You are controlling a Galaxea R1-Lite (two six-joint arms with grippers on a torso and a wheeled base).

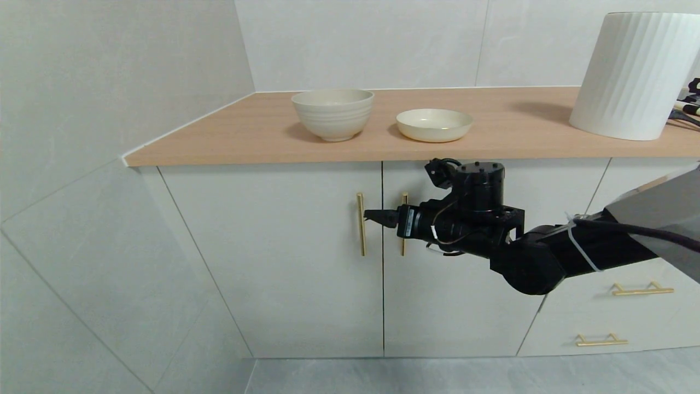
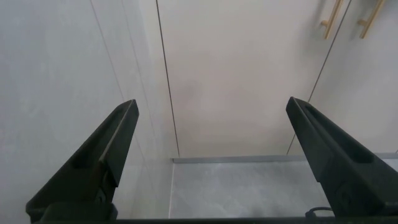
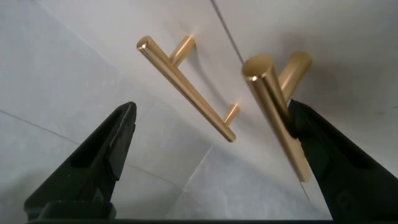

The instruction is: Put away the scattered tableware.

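Right gripper [image 1: 369,215] spread wide at the gold door handles [image 3: 186,87] | left gripper [image 2: 211,106] spread too | bowl [image 1: 332,114], plate [image 1: 434,124] side by side, nearer countertop's [image 1: 246,137] left end

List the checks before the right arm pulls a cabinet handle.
1. Right gripper open: ok, fingers spread wide.
2. Gripper at handle height: ok, its tip sits between the left-door handle and right-door handle in the head view.
3. One handle singled out between the fingers: cannot tell; both bars show between them.
4. Cabinet doors shut: ok.
5. Bowl and dish fully on the countertop: ok.
6. Left gripper open and empty: ok.
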